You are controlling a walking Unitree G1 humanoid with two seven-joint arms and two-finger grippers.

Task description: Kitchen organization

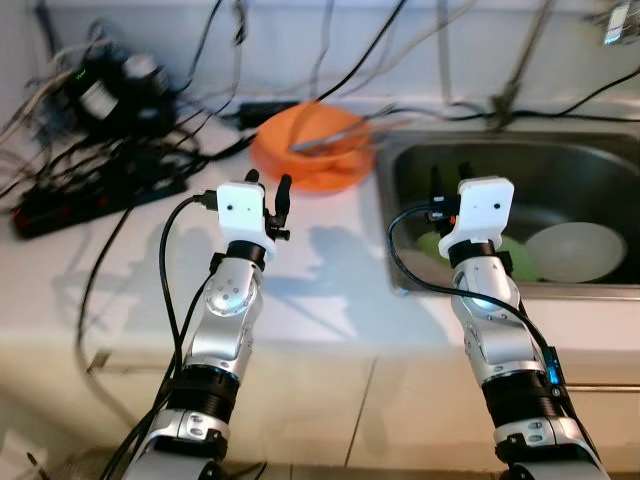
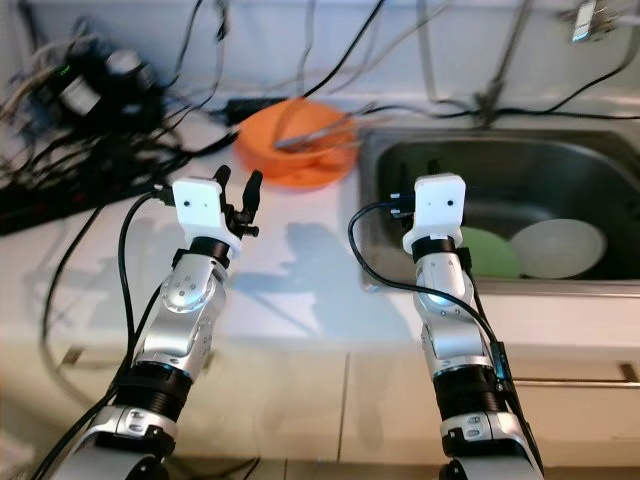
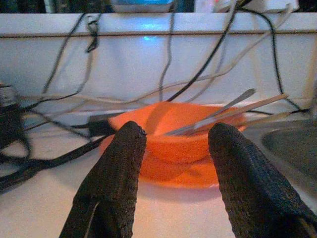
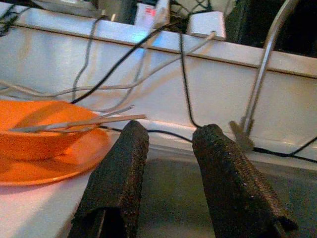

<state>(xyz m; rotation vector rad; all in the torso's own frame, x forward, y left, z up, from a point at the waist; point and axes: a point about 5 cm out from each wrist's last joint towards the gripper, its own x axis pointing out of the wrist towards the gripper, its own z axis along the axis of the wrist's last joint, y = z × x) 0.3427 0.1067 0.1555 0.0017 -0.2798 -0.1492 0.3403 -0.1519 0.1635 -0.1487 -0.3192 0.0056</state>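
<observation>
- your left gripper (image 1: pixel 270 186) hovers over the white counter (image 1: pixel 320 290), fingers spread with nothing between them, just short of the orange bowl (image 1: pixel 312 147).
- the bowl sits on an orange plate (image 3: pixel 183 173) at the back of the counter, just beside the sink (image 1: pixel 400 160), straight ahead of that gripper and slightly to its right.
- the left arm is the nearer one to the bowl.
- the utensils (image 3: pixel 223 115) lie across the bowl, long axis running left to right, with their handles pointing toward the sink and overhanging the rim.
- your right gripper (image 4: pixel 168 173) is raised at the sink's near left edge, fingers also apart and holding nothing.
- a green plate (image 2: pixel 490 252) and a white plate (image 2: pixel 560 248) lie flat in the basin, ahead and to the right of it.
- judged from this, the bowl looks like the left arm's job.
</observation>
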